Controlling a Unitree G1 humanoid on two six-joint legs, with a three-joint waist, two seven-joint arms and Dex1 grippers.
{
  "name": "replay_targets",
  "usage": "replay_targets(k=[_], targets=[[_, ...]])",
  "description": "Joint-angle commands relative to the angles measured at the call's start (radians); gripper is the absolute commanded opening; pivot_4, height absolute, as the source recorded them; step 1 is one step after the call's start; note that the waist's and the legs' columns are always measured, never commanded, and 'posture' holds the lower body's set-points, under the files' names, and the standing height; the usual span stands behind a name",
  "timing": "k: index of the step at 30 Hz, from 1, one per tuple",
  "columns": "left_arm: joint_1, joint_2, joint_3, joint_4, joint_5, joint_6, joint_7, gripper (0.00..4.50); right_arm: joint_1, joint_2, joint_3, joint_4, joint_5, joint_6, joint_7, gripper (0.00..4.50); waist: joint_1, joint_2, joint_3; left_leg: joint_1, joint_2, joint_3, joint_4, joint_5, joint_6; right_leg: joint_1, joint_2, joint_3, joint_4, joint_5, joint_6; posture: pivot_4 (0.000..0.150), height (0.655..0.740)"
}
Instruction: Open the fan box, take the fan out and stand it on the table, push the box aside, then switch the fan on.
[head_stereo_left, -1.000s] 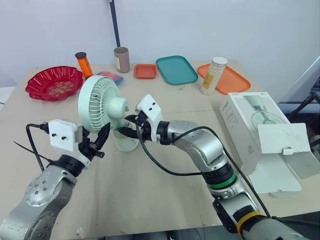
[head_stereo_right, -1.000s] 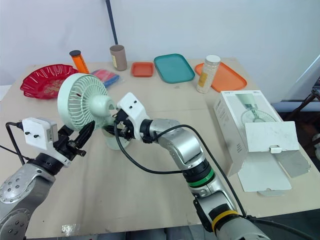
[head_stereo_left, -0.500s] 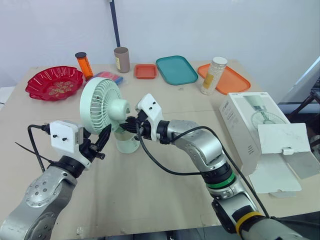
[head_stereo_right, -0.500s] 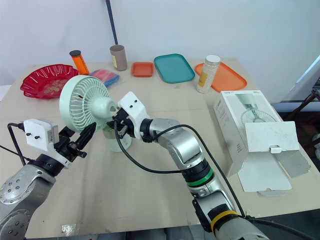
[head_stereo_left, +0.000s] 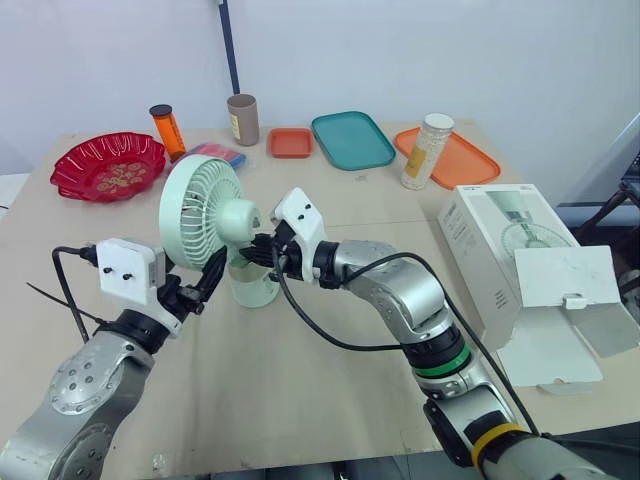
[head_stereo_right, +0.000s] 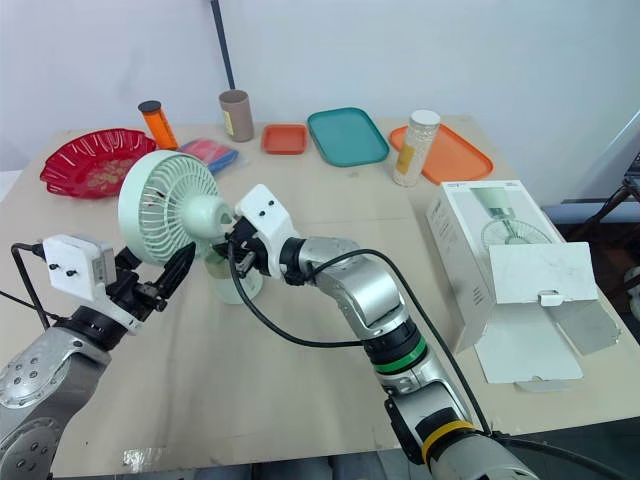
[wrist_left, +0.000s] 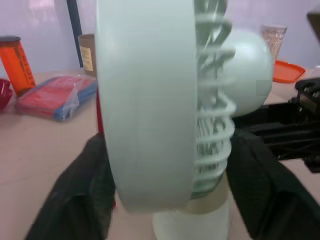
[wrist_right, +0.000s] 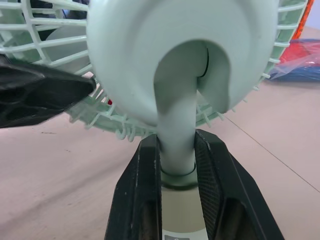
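At the far left of the table (head_stereo_left: 330, 400) a red dish (head_stereo_left: 70, 185) sits with a pattern or small bits inside; I can't tell which. An orange bottle (head_stereo_left: 166, 129) stands just beyond it. Lower left, the left gripper (head_stereo_left: 212, 272) has its fingers spread, one on each side of the lower rim of the fan (head_stereo_left: 205, 215). The fan stands upright left of centre, its base on the table as far as I can judge. From the right, the right gripper (head_stereo_left: 258, 250) is clamped on its neck.

Along the back run a cardboard tube (head_stereo_left: 243, 119), a red and blue packet (head_stereo_left: 220, 154), a small orange tray (head_stereo_left: 291, 142) and a teal tray (head_stereo_left: 352, 139), both bare. Next comes a larger orange tray (head_stereo_left: 470, 165) with a jar (head_stereo_left: 428, 150) of pale grains at its left edge. At the right edge the fan box (head_stereo_left: 510, 260) lies on its side, flap (head_stereo_left: 565, 278) open, well apart from the fan.

So opening, unpacking and standing look done, and the box seems aside already. Switching on appears to be what remains, and I cannot tell whether the blades turn.
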Motion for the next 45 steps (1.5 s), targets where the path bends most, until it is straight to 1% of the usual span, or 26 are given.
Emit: replay_targets(k=[1, 7, 9, 12, 15, 21, 27, 30, 33, 36, 41, 45], targets=[[0.002, -0.004, 0.023, -0.047, 0.006, -0.027, 0.000, 4.46, -0.013, 0.007, -0.006, -0.023, 0.006, -0.016, 0.012, 0.36, -0.001, 0.000, 0.000, 0.000, 0.000, 0.000, 0.000, 0.000, 0.000, 0.000, 0.000, 0.000, 0.000, 0.000, 0.000, 0.150, 0.7400], [0.035, 0.009, 0.081, -0.066, -0.017, -0.029, -0.011, 4.49, -0.019, 0.000, -0.010, -0.006, 0.003, -0.028, 0.022, 0.36, -0.004, 0.000, 0.000, 0.000, 0.000, 0.000, 0.000, 0.000, 0.000, 0.000, 0.000, 0.000, 0.000, 0.000, 0.000, 0.150, 0.7400], [0.069, 0.019, 0.129, -0.076, -0.048, -0.026, -0.027, 4.49, -0.021, -0.004, -0.012, 0.003, 0.001, -0.035, 0.027, 0.36, -0.006, 0.000, 0.000, 0.000, 0.000, 0.000, 0.000, 0.000, 0.000, 0.000, 0.000, 0.000, 0.000, 0.000, 0.000, 0.150, 0.7400], [0.138, 0.046, 0.236, -0.089, -0.131, -0.034, -0.073, 4.49, -0.024, -0.008, -0.020, 0.015, 0.005, -0.045, 0.040, 0.36, -0.010, 0.000, 0.000, 0.000, 0.000, 0.000, 0.000, 0.000, 0.000, 0.000, 0.000, 0.000, 0.000, 0.000, 0.000, 0.150, 0.7400], [0.184, 0.093, 0.331, -0.093, -0.209, -0.041, -0.117, 4.49, -0.023, -0.017, -0.026, 0.023, 0.011, -0.056, 0.056, 0.36, -0.010, 0.000, 0.000, 0.000, 0.000, 0.000, 0.000, 0.000, 0.000, 0.000, 0.000, 0.000, 0.000, 0.000, 0.000, 0.150, 0.7400], [0.199, 0.182, 0.490, -0.060, -0.278, -0.050, -0.144, 4.49, -0.016, -0.036, -0.042, 0.042, 0.015, -0.078, 0.090, 0.36, -0.010, 0.000, 0.000, 0.000, 0.000, 0.000, 0.000, 0.000, 0.000, 0.000, 0.000, 0.000, 0.000, 0.000, 0.000, 0.150, 0.7400], [0.255, 0.216, 0.593, -0.014, -0.322, -0.055, -0.179, 4.49, -0.002, -0.044, -0.045, 0.028, 0.027, -0.086, 0.120, 0.36, -0.010, 0.000, 0.000, 0.000, 0.000, 0.000, 0.000, 0.000, 0.000, 0.000, 0.001, 0.000, 0.000, 0.000, 0.000, 0.150, 0.7400], [0.289, 0.241, 0.631, 0.033, -0.305, -0.063, -0.242, 4.49, -0.003, -0.049, -0.059, 0.016, 0.044, -0.080, 0.137, 0.36, -0.010, 0.001, 0.000, 0.000, 0.000, 0.000, 0.000, 0.000, 0.000, 0.000, 0.001, 0.000, 0.000, 0.000, 0.000, 0.150, 0.7400], [0.317, 0.268, 0.640, 0.108, -0.259, -0.079, -0.327, 4.49, -0.014, -0.059, -0.087, 0.008, 0.070, -0.075, 0.155, 0.36, -0.010, 0.001, 0.000, 0.000, 0.000, 0.000, 0.000, 0.000, 0.000, 0.000, 0.001, 0.000, 0.000, 0.000, 0.000, 0.150, 0.7400], [0.316, 0.272, 0.583, 0.161, -0.190, -0.115, -0.386, 4.49, -0.029, -0.063, -0.122, -0.001, 0.104, -0.056, 0.158, 0.36, -0.010, 0.001, 0.000, 0.000, 0.001, 0.000, -0.001, 0.000, 0.000, 0.000, 0.001, 0.000, 0.000, 0.000, 0.000, 0.150, 0.7400], [0.337, 0.256, 0.491, 0.187, -0.108, -0.170, -0.484, 4.49, -0.016, -0.099, -0.137, -0.060, 0.152, -0.028, 0.196, 0.36, -0.011, 0.001, 0.000, 0.000, 0.001, 0.000, -0.001, 0.000, 0.000, 0.000, 0.001, 0.000, -0.001, 0.000, 0.000, 0.150, 0.7400], [0.316, 0.277, 0.408, 0.259, -0.015, -0.247, -0.582, 4.49, 0.003, -0.139, -0.132, -0.089, 0.172, -0.044, 0.244, 0.36, -0.011, 0.002, 0.001, 0.000, 0.001, 0.000, -0.002, 0.000, 0.000, -0.001, 0.001, 0.000, 0.000, 0.000, 0.000, 0.150, 0.7400]])
